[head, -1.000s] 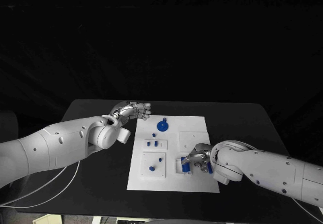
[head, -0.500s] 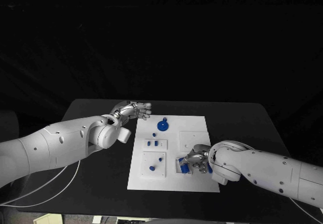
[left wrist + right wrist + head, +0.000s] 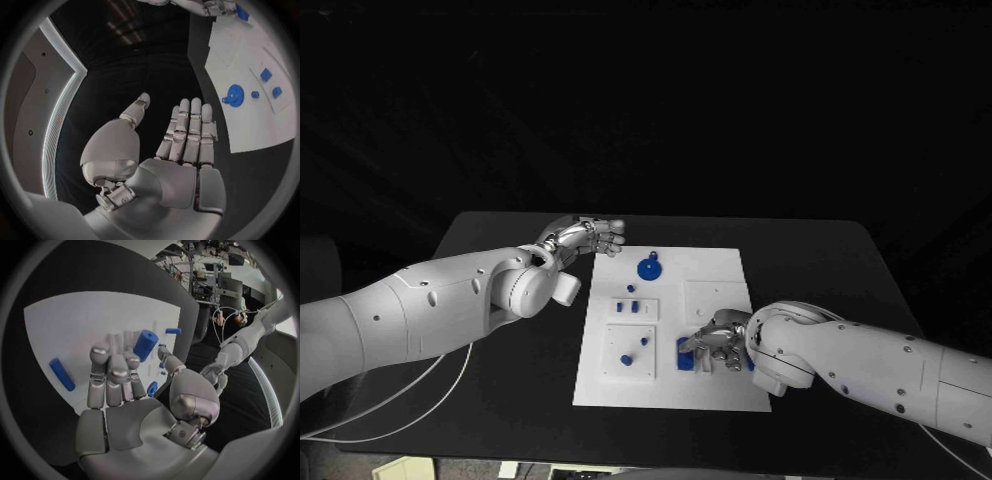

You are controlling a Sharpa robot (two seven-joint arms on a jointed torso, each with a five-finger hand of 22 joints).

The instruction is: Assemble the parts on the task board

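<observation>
The white task board (image 3: 711, 270) lies mid-table. My right hand (image 3: 715, 342) is low over its near right part, fingers curled. A thick blue cylinder (image 3: 145, 345) lies just past the fingertips (image 3: 687, 353). A small blue piece (image 3: 152, 388) shows between thumb and fingers; whether it is held is unclear. A blue rod (image 3: 62, 374) lies on the board beside the hand. My left hand (image 3: 593, 237) hovers open off the board's far left corner, palm bare (image 3: 181, 145). A round blue part (image 3: 648, 268) sits at the board's far end.
Small blue pieces stand in the left column of the board (image 3: 635, 308) and in the near left block (image 3: 626, 361). The black table (image 3: 819, 260) reaches well beyond the board on the right and far sides.
My right hand has edged a little left over the board, and more of the blue cylinder shows at its fingertips. The left arm has stayed still.
</observation>
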